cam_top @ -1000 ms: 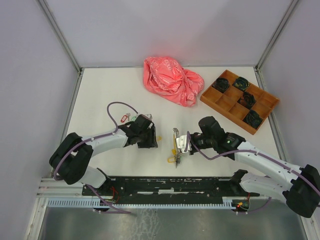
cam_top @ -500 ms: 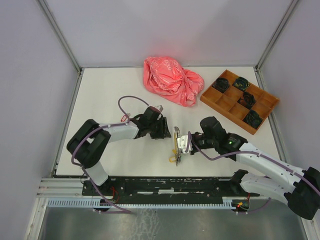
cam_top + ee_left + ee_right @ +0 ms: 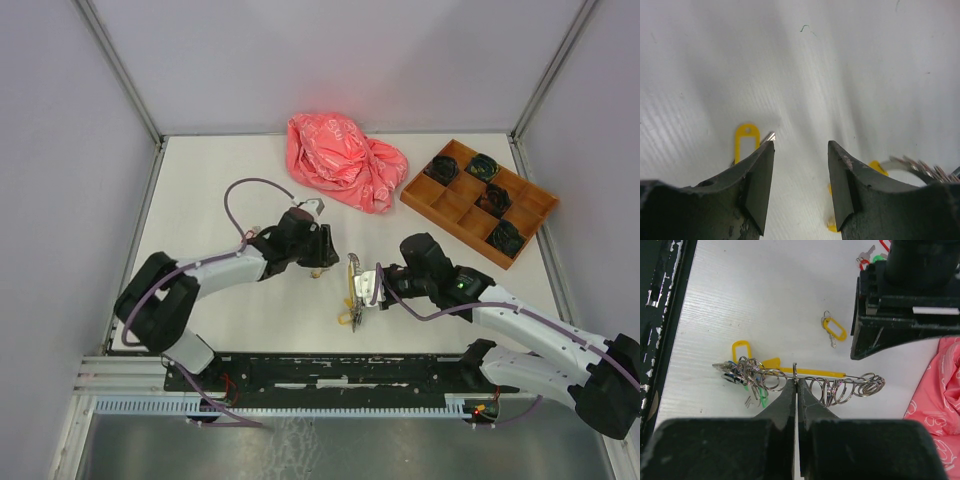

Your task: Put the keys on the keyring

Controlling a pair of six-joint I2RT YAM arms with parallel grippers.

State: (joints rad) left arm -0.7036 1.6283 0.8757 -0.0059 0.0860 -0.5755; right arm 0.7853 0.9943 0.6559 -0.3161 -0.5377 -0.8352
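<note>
Left arm swings inward over a loose key

Since a second ago the left gripper (image 3: 318,258) has moved away from the near edge, rightward and toward the table's middle; the right arm has barely shifted.

Top view: the left gripper hangs just above a yellow-tagged key (image 3: 318,273) lying on the white table (image 3: 200,180). Just right of it, the right gripper (image 3: 362,287) holds the keyring (image 3: 352,290) with its bunch of keys hanging toward the near edge. At the far side sit a crumpled pink bag (image 3: 345,160) and an orange divided tray (image 3: 455,205) with dark items in several compartments.

Left wrist: its fingers (image 3: 760,175) stand spread with nothing between them. The yellow-tagged key lies beside the left finger, which hides part of it. Silver blades and yellow bits of the bunch (image 3: 915,166) show past the right finger.

Right wrist: its fingers (image 3: 785,400) are pressed together, pinching the keyring's thin wire. Small tag loops (image 3: 840,387) are strung along the ring and tagged keys (image 3: 742,372) cluster at one end. The yellow-tagged key lies apart on the table, close to the left gripper's black body. Red- and green-tagged keys (image 3: 871,256) peek out beyond it
</note>
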